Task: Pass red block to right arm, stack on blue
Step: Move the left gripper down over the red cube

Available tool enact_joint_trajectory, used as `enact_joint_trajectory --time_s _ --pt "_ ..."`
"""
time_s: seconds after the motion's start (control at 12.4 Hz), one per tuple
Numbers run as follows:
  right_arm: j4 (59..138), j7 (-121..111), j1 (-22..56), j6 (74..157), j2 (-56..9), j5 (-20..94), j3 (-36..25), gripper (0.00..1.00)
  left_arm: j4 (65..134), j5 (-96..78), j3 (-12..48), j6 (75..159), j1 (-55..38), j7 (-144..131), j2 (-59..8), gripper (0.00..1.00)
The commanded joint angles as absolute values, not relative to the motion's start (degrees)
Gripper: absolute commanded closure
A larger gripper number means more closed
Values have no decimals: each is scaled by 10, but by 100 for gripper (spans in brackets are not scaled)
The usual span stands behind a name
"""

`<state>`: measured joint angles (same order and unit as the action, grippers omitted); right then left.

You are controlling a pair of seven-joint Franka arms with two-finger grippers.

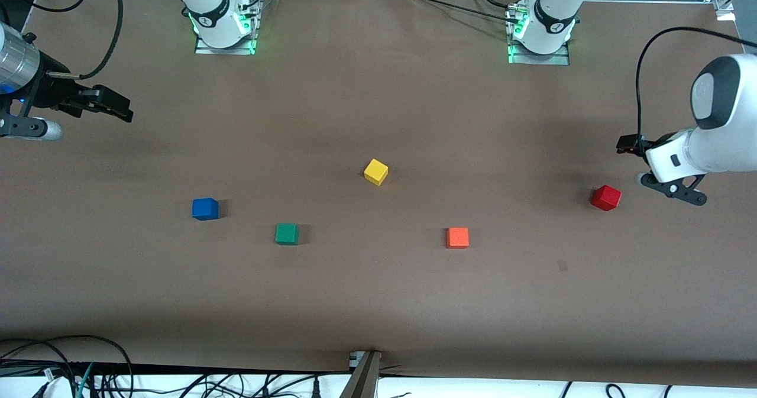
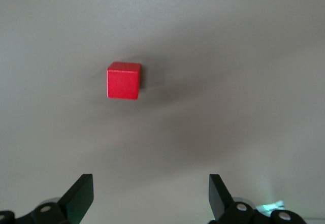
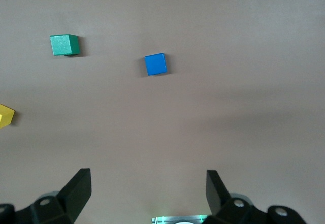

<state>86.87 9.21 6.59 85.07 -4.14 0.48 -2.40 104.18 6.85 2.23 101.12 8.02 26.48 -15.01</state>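
Red block (image 1: 605, 197) on table, no labels

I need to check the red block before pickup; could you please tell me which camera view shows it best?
The left wrist view: the red block sits large and unobstructed on the table. The front view shows it small, near the left arm's end. The right wrist view misses it.

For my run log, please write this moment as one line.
left gripper: open, over table beside red block | right gripper: open, waiting | blue cube: on table | stage: before pickup
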Motion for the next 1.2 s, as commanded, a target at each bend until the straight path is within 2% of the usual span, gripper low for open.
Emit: enact_joint_trajectory --time_s 0.0,0.32,0.64,1.12 --pt "857 91 65 846 -46 6 -24 0 1114 78 25 1117 113 315 -158 0" --pt "857 91 64 846 -46 6 -24 0 1208 77 25 1273 134 323 -163 0" --pt "857 91 64 846 -46 6 -24 0 1208 70 26 1390 135 396 -226 0" --pt "857 91 64 845 -46 6 -24 0 1201 46 31 1434 156 403 -262 0"
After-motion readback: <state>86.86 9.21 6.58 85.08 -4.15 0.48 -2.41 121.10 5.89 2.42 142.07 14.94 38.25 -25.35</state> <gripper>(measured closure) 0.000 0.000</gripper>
